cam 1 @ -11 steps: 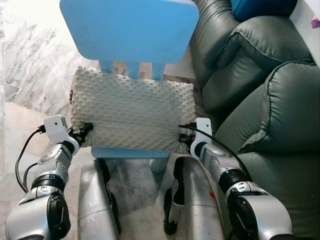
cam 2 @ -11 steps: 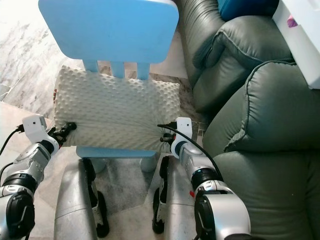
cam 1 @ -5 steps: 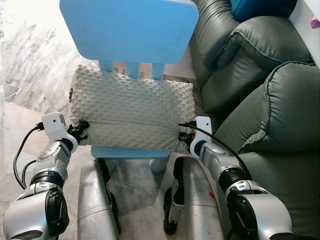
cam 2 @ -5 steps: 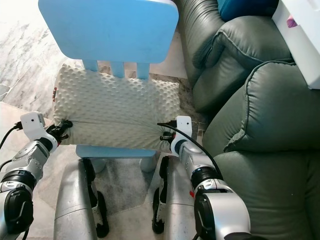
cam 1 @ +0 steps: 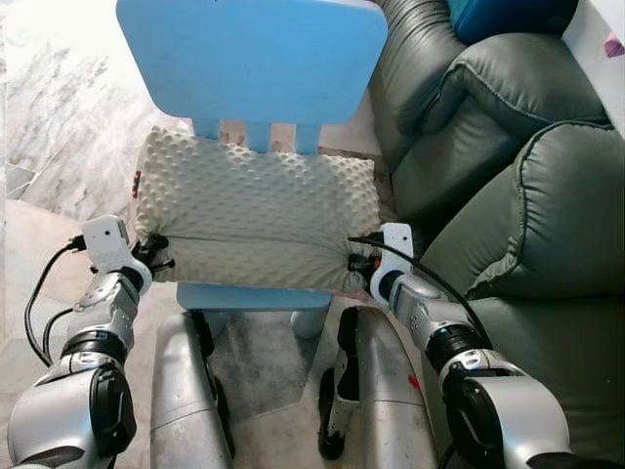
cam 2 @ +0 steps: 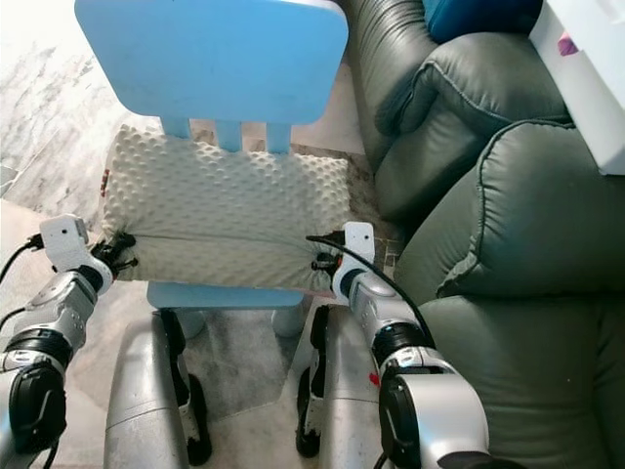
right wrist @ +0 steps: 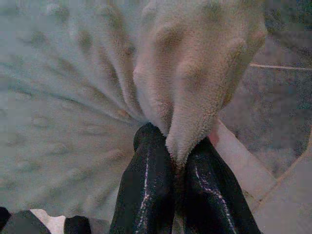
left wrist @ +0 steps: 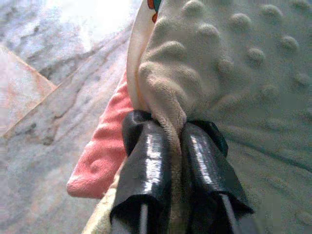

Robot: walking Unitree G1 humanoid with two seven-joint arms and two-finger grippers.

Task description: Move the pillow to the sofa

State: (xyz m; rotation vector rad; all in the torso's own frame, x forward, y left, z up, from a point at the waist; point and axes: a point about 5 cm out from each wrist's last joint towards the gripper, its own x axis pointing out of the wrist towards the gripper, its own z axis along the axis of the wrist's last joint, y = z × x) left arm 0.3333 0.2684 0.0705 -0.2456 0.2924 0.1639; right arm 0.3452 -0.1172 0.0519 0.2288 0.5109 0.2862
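One pillow (cam 1: 256,220) slightly higher, left gripper (left wrist: 175,146) and right gripper (right wrist: 178,156) each pinching an end.

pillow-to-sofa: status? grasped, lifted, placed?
Done: both grips are on. The left gripper and the right gripper each pinch an end of the pillow. In hand: the pillow stretched between them, at the blue chair. Left: carry it right and release it on the green sofa.
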